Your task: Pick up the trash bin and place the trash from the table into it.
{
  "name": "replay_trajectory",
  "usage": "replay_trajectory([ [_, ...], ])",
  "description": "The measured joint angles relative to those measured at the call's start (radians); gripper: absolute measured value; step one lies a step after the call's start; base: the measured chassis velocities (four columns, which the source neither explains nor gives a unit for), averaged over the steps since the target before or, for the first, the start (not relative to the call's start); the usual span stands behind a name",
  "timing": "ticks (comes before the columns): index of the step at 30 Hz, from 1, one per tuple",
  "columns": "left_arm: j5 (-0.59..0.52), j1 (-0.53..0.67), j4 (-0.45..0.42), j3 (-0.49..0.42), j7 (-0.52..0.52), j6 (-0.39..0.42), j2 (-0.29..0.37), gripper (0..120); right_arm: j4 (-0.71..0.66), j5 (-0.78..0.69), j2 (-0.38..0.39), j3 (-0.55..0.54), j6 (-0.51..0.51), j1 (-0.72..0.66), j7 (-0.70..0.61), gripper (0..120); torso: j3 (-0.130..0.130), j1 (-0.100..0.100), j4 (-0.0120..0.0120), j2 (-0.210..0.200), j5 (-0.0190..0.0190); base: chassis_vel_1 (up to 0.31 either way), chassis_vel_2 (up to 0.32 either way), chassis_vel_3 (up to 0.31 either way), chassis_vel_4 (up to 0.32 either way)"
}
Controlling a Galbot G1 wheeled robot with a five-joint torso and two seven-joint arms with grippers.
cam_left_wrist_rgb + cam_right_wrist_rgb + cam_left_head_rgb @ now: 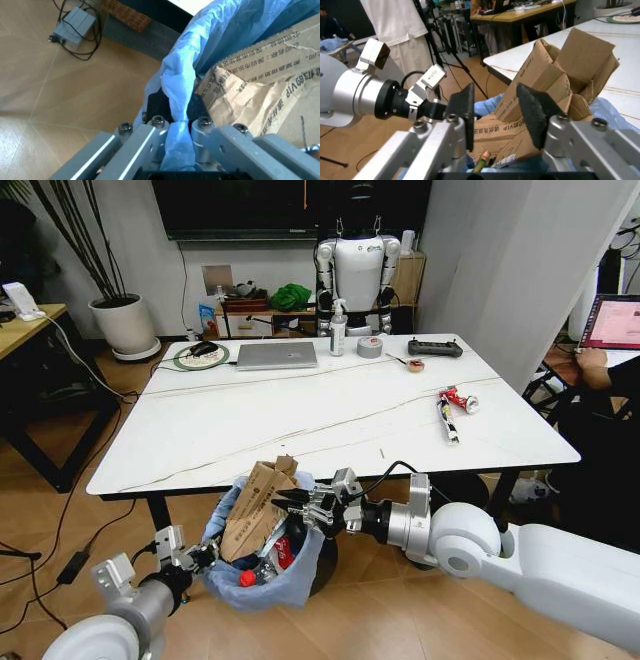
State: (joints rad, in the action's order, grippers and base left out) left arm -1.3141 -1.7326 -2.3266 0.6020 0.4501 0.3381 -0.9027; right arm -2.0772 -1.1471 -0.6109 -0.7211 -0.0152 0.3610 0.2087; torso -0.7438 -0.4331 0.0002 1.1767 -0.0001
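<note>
White and glossy, the table (300, 420) fills the middle of an office with wood flooring; a laptop (277, 355) and a tape roll (370, 347) sit at its far edge, and a red-white snack pack (452, 408) lies on the right side, well apart from the near edge.

Below the near edge hangs the bin (262, 575), its blue liner bulging with torn cardboard (255, 505) that sticks up past the rim, red scraps inside too. The left gripper (195, 556) has its jaws closed on a fold of the liner at the bin's left rim (the left wrist view shows the plastic pinched between the fingers (150, 137)), so it carries the bin off the floor. The right gripper (295, 502) hovers at the top of the cardboard with its pads (532, 112) parted to a moderate gap, nothing between them; whether a pad brushes the cardboard I cannot tell.

The step looks like settling or releasing the cardboard. To do it well, I judge the right arm should press or let go gently, since the bin hangs from thin plastic alone and a hard push could tear the liner or pull it free. Keeping the bin under the table edge would ease fetching the remaining snack pack.
</note>
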Motion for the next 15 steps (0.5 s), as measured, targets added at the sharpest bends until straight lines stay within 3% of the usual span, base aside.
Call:
replay_trajectory([
  [8, -0.003, -0.006, 0.012, 0.000, 0.003, 0.000, 0.003, 0, 0.024, -0.008, -0.020, 0.019, 0.015, -0.002, -0.006, 64, 0.000, 0.000, -0.0001, 0.000, 0.0000, 0.000, 0.000, 0.000, 0.000],
  [10, 0.000, -0.017, 0.014, -0.002, 0.003, 0.000, -0.001, 0, 0.063, -0.014, -0.041, 0.047, 0.031, -0.003, -0.019, 73, 0.000, 0.000, 0.0000, 0.000, 0.0000, 0.000, 0.000, 0.000, 0.000],
  [12, 0.001, -0.019, 0.014, -0.002, 0.003, 0.000, -0.002, 0, 0.077, -0.015, -0.046, 0.056, 0.037, -0.003, -0.023, 75, 0.000, 0.000, 0.0001, 0.000, 0.0001, 0.000, 0.000, 0.000, 0.000],
  [15, 0.005, -0.031, 0.012, -0.001, 0.003, 0.000, -0.003, 0, 0.180, -0.010, -0.067, 0.133, 0.078, -0.001, -0.033, 90, 0.000, 0.000, 0.0003, 0.000, 0.0000, 0.000, 0.000, 0.000, 0.000],
])
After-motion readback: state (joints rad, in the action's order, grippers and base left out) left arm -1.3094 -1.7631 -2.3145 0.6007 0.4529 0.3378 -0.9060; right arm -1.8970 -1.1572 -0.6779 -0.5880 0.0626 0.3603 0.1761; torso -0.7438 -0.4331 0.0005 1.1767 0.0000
